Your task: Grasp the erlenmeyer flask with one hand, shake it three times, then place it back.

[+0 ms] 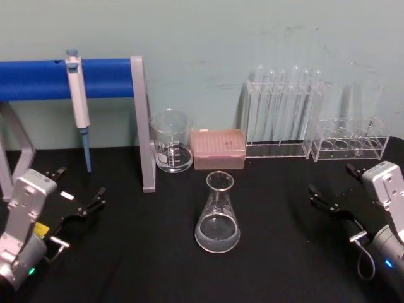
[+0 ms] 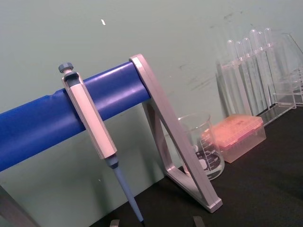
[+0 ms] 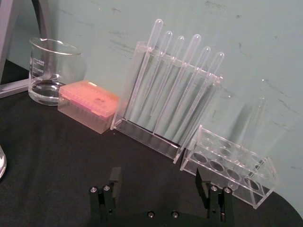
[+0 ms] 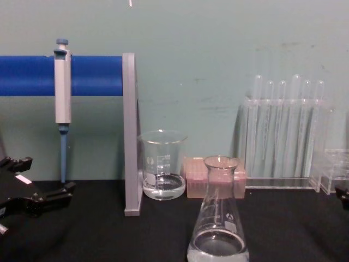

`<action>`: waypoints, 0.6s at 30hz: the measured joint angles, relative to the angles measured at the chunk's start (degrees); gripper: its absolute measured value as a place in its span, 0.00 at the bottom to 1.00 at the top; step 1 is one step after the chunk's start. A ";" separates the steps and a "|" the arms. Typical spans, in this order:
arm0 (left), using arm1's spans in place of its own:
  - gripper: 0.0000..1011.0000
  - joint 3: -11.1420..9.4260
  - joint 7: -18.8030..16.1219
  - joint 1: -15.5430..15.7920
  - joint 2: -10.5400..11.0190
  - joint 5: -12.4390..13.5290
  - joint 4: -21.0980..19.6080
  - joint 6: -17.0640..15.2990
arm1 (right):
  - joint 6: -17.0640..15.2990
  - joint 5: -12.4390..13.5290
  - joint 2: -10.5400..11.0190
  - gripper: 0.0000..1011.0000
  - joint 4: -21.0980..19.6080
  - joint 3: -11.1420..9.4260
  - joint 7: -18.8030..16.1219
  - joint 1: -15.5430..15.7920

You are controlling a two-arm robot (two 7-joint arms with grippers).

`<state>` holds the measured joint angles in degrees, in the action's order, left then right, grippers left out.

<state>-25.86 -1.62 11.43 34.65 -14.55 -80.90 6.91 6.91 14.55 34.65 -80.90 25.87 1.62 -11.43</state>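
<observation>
Head view: erlenmeyer flask [image 1: 218,218] upright on tabletop [image 1: 126,265], untouched; left gripper [image 1: 79,186] and right gripper [image 1: 333,183] at either side, well apart from it, jaws apart. Grasp not yet begun — likely calls for reaching in, closing round the neck.

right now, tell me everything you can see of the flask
The flask is clear glass, conical, with a wide round base, a narrow neck and a flared rim, and white markings on its wall. A little clear liquid lies in the bottom. It stands upright and unstoppered on the black table, near the middle, in front of the pink box. Only the table touches it; the left gripper and right gripper, both open, sit well off to either side.
</observation>
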 joint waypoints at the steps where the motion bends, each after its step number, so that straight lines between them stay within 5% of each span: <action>1: 0.99 0.00 0.00 0.00 0.00 0.00 0.00 0.00 | 0.00 0.00 0.00 0.99 0.00 0.00 0.00 0.00; 7: 0.99 0.00 0.00 0.00 0.00 0.01 0.00 0.00 | -0.25 0.34 0.06 0.99 -0.03 -1.04 -2.07 0.10; 18: 0.99 0.00 0.00 0.00 0.00 0.00 0.00 0.00 | -0.60 5.18 1.88 0.99 -2.53 -3.92 -8.91 3.19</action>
<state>-25.86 -1.62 11.43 34.65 -14.55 -80.90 6.91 6.30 19.72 36.53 -83.43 21.94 -7.29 -8.24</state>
